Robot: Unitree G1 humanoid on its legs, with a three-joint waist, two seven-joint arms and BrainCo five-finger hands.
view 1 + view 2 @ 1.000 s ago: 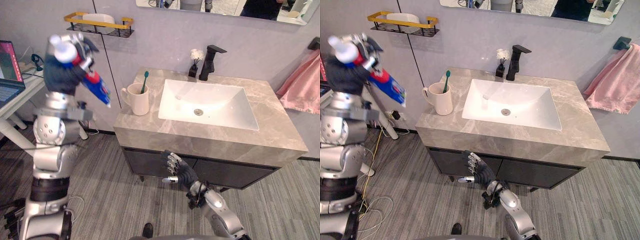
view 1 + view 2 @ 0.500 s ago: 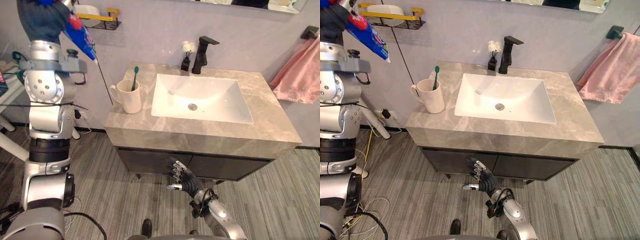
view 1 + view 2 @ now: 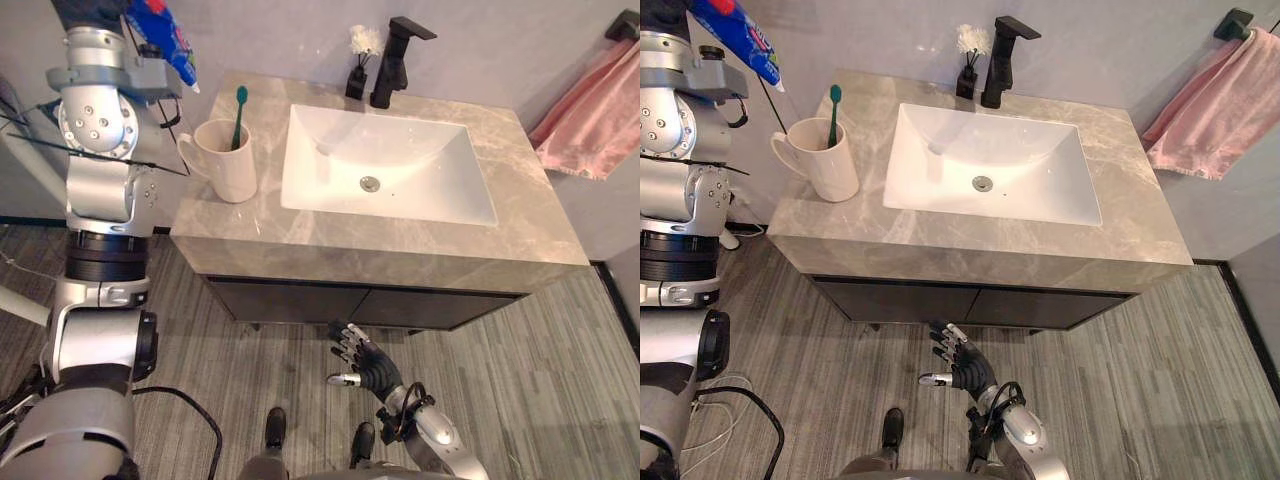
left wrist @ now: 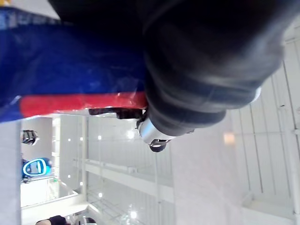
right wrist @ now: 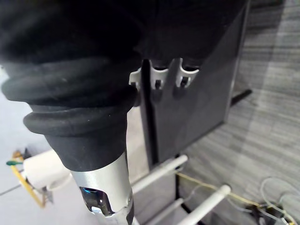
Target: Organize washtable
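Toothpaste tube (image 3: 740,35), blue with a red band, was up in the air at the far left, above and left of the mug (image 3: 228,168) and well clear of the countertop (image 3: 330,250). Left hand (image 4: 197,70) was clamped on it; its wrist view showed the tube pressed against the dark cover, though the exact hold could not be made out. The white mug stood on the left end of the countertop, just beside the sink (image 3: 300,150), handle outward, with a green toothbrush (image 3: 240,105) leaning inside. Black tap (image 3: 395,45) and a small vase of white flowers (image 3: 357,60) stood behind the sink; a pink towel (image 3: 590,110) hung at right. Right hand (image 3: 365,365) hung low before the cabinet, fingers spread and loose, holding nothing. Judgement: the tube likely belongs in the mug. Bring it down nearly upright over the free side of the opening, away from the toothbrush. The tube is soft, so aim its lower end first. The mug sits near the edge; avoid nudging it sideways.
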